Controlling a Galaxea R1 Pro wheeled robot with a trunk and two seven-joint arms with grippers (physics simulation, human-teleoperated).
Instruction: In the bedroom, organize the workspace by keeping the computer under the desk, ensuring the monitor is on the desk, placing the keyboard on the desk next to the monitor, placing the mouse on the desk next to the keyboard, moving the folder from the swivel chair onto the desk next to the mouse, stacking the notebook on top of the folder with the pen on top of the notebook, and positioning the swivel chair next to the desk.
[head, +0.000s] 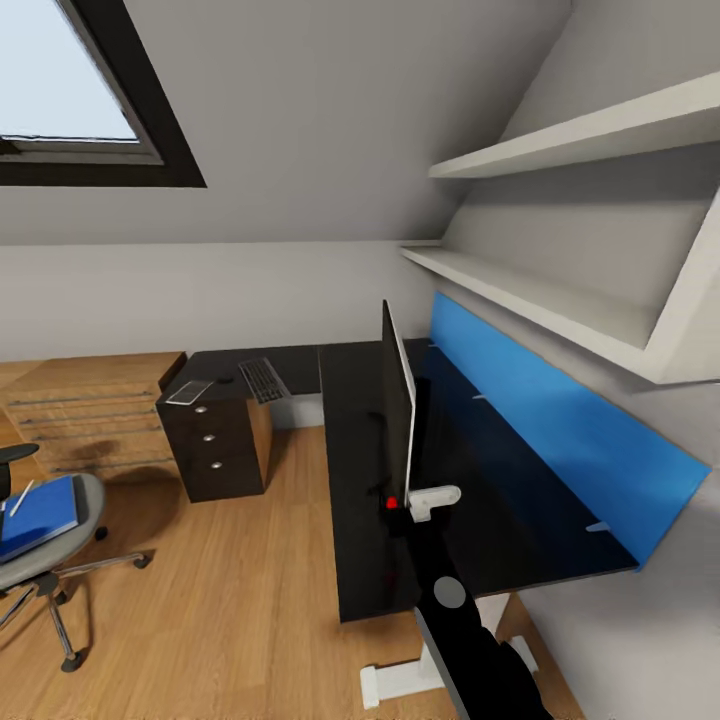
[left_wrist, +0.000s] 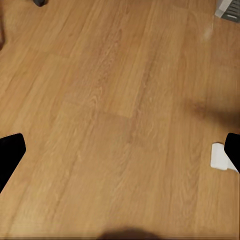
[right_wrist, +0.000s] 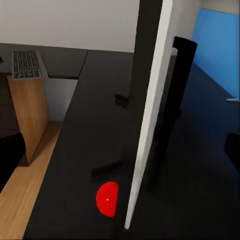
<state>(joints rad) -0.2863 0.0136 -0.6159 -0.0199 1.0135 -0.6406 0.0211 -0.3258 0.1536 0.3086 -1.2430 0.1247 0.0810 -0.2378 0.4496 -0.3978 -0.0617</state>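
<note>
So the monitor (head: 398, 410) is standing upright on the black desk (head: 360, 560), seen edge-on from the head camera, dark screen facing 9 o'clock and pale back facing the blue back panel (head: 560, 430) at 3 o'clock. The right gripper (head: 420, 505) is right at the monitor's near bottom edge, and its fingers are wide open on either side, not gripping it. There's a little red dot (right_wrist: 107, 198) on the monitor's screen side by that corner.

The keyboard (head: 263, 379) lies on the far wing of the desk around 11 o'clock, with the mouse (head: 226, 380) just beside it and a flat grey thing (head: 190, 391) near that.

The chair (head: 50, 560) sits way out at 8 o'clock with the blue folder (head: 40, 510) on its seat and a pen (head: 20, 497) on top.

The left gripper (left_wrist: 120, 155) hangs wide open over bare wooden floor (left_wrist: 110, 100).
</note>
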